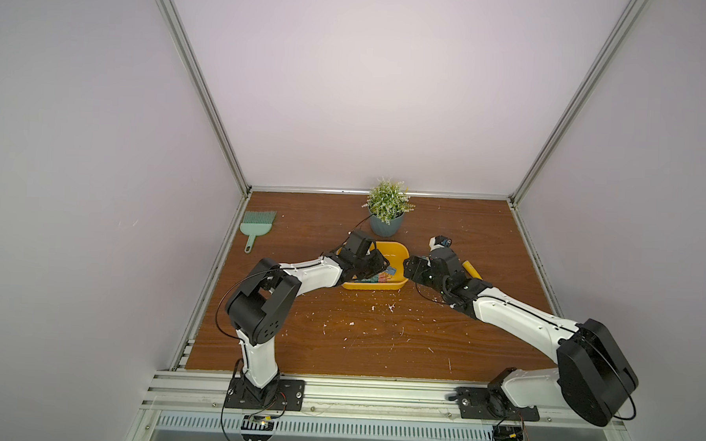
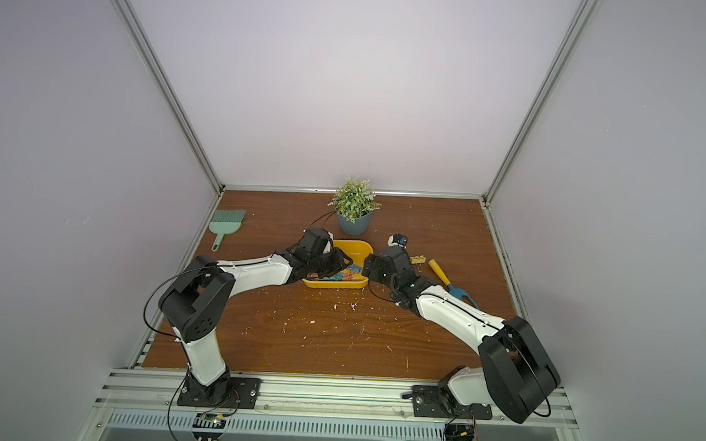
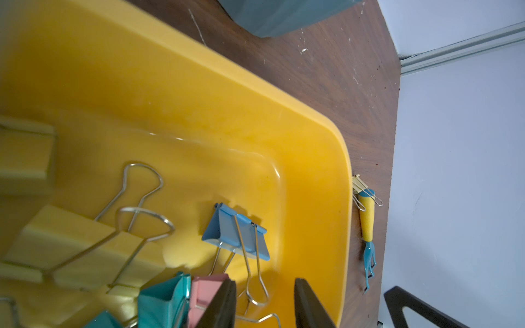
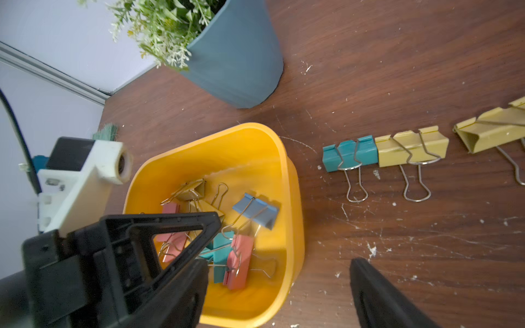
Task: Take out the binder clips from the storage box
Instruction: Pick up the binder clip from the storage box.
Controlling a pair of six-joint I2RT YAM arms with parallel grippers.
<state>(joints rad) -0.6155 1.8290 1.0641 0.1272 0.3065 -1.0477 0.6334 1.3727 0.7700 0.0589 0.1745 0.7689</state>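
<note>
In both top views the left arm reaches forward with its elbow bent and its left pincer [image 1: 382, 268] dipped into the storage box [image 1: 375, 288]. The right arm stretches in from the other side, and its right pincer [image 1: 410, 269] sits just outside the box's side wall, facing the left one. Binder clips [image 1: 383, 277] lie in the box under the left pincer. Beyond both pincers a plant pot [image 1: 386, 225] stands close to the box's far rim, and bare desk [image 1: 358, 340] opens behind them toward the arm bases. In the left wrist view the left pincer's jaws stand partly spread, with wire handles lying between them and nothing pinched. A blue clip [image 3: 235, 235] lies just ahead of them, with the box wall beyond. In the right wrist view the right pincer is spread wide and empty above the box's rim. A teal clip [image 4: 350, 153] and yellow clips [image 4: 412, 147] lie in a row on the desk ahead of it.
</note>
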